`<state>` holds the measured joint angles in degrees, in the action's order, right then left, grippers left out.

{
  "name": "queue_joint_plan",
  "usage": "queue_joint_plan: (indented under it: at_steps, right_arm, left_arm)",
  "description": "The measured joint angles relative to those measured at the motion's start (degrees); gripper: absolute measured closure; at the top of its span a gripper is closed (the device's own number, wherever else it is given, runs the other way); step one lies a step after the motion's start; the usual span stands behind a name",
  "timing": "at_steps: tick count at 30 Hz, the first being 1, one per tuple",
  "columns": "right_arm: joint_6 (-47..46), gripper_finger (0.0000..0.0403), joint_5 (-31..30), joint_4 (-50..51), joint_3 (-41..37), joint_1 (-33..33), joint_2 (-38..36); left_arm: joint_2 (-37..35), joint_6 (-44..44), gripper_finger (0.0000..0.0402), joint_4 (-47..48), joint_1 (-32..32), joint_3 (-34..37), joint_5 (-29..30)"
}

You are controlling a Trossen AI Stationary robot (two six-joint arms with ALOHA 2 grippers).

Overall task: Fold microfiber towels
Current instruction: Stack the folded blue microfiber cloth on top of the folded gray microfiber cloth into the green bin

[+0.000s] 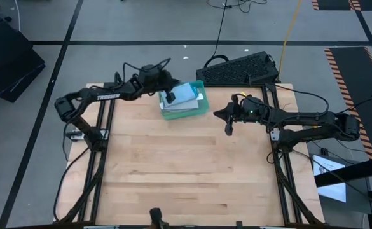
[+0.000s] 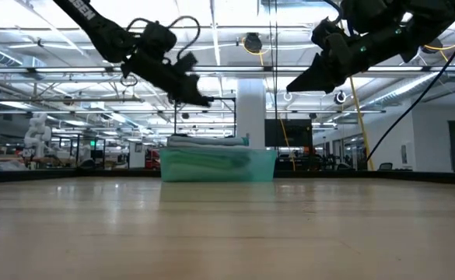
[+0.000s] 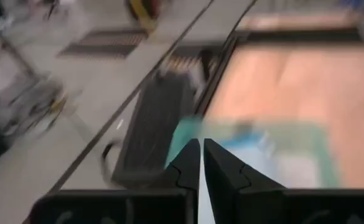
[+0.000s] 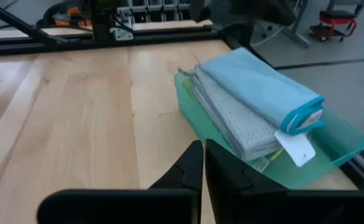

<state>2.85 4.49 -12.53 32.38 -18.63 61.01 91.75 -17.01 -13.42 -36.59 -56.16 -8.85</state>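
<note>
Folded microfiber towels lie stacked in a teal plastic tray (image 1: 197, 109) at the table's far middle: a light blue one (image 4: 262, 87) on top, a grey one (image 4: 238, 121) under it, more below. A white tag (image 4: 297, 148) hangs from the top towel's end. My left gripper (image 1: 170, 97) hovers shut above the stack, holding nothing; in its own view the fingers (image 3: 201, 163) meet over the tray. My right gripper (image 1: 229, 129) hangs shut in the air to the right of the tray, well above the table, fingers (image 4: 203, 163) closed on nothing.
A black case-like object lies off the table's far edge, right of the tray. The bare wooden tabletop (image 1: 186, 172) stretches from the tray to the near edge. Black frame rails (image 1: 100, 137) run along both sides.
</note>
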Motion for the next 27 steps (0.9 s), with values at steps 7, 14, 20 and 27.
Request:
queue_joint_plan:
  at_steps: [7, 14, 20, 27]
  right_arm:
    - [-1.07, 0.0395, 0.0, -1.7, 0.0, 0.0, 0.02]
    - [-3.1, 0.0395, 0.03, -1.8, 0.0, 0.0, 0.04]
    - [-3.69, 0.0395, 0.03, -1.8, 0.0, 0.0, 0.04]
    - [-3.21, 0.0395, 0.05, -1.78, 0.0, 1.95, 0.04]
  left_arm:
    - [7.33, 3.08, 0.0376, -0.25, 1.23, -3.65, -2.11]
    - [14.33, 2.37, 0.0376, 15.09, 1.33, -9.95, -1.9]
    - [12.66, 1.92, 0.0376, 19.13, 1.27, -10.86, -3.25]
    - [0.98, 2.53, 0.0376, 23.57, 3.1, -10.91, -3.54]
